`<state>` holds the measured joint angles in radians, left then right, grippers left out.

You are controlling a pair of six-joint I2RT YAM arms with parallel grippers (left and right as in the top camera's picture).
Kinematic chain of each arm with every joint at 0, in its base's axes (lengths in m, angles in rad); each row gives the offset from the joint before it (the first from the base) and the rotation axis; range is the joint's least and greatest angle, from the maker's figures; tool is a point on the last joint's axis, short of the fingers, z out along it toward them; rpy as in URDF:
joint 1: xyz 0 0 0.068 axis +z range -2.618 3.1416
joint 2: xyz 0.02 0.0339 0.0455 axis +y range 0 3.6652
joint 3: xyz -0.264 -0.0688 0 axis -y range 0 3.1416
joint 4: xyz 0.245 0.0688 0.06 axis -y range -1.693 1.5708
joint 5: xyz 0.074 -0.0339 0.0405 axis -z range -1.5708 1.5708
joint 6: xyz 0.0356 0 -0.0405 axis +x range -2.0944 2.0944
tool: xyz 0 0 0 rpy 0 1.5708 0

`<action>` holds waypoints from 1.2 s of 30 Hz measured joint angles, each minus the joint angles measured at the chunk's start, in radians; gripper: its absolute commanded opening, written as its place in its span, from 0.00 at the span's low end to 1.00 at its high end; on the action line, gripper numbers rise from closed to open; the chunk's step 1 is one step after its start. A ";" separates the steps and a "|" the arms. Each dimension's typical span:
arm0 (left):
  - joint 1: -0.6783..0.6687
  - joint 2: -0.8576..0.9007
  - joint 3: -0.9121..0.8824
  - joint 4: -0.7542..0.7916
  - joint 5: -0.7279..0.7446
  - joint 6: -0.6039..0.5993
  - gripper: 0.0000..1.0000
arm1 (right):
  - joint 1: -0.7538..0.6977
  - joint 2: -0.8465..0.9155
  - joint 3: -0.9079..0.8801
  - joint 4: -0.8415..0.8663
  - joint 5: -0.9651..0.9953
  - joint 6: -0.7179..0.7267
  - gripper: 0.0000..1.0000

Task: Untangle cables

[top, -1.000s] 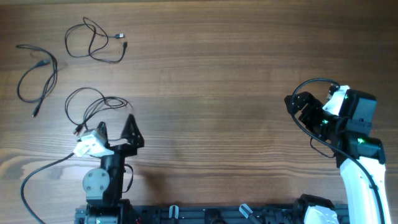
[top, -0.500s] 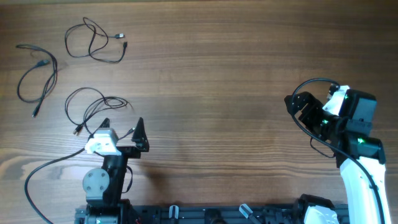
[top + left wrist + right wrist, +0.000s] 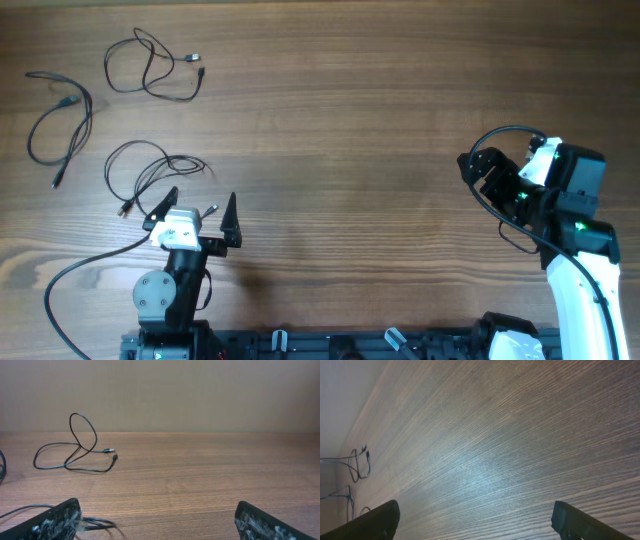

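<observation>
While the wooden bench (image 3: 380,90) and the right arm (image 3: 575,265) are seen unchanged over the last second, the left arm (image 3: 165,290) has been swung a little to the right. Its tool (image 3: 200,196) has been turned so that both fingers now point up the bench. The left tool is held released, jaws wide, with nothing between them. It has been drawn clear of the near cable (image 3: 170,160), which is left lying just ahead of it and to its left. The right tool (image 3: 475,504) is likewise spread and empty, well apart from every wire. The cables are laid as three separate loose loops toward the far left of the bench: the near cable, the far cable (image 3: 80,448) and the outer cable (image 3: 70,102), none crossing another. The untangling is therefore judged practically complete, and the shift is read as a withdrawal rather than a fresh reach.
</observation>
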<state>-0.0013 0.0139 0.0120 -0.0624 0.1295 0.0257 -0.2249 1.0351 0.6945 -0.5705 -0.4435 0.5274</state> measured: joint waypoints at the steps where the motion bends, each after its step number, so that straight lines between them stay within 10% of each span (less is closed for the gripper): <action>1: 0.000 0.000 0.000 0.000 0.000 0.000 1.00 | 0.000 0.000 0.000 0.000 0.000 0.000 1.00; 25: 0.000 0.000 0.000 0.000 0.000 0.000 1.00 | 0.000 -0.006 0.000 0.000 0.000 0.000 1.00; 36: 0.000 0.000 0.000 0.000 0.000 0.000 1.00 | 0.000 -0.328 -0.034 0.043 0.080 0.000 1.00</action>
<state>-0.0013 0.0139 0.0120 -0.0624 0.1295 0.0257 -0.2249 0.7074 0.6601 -0.5270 -0.3634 0.5270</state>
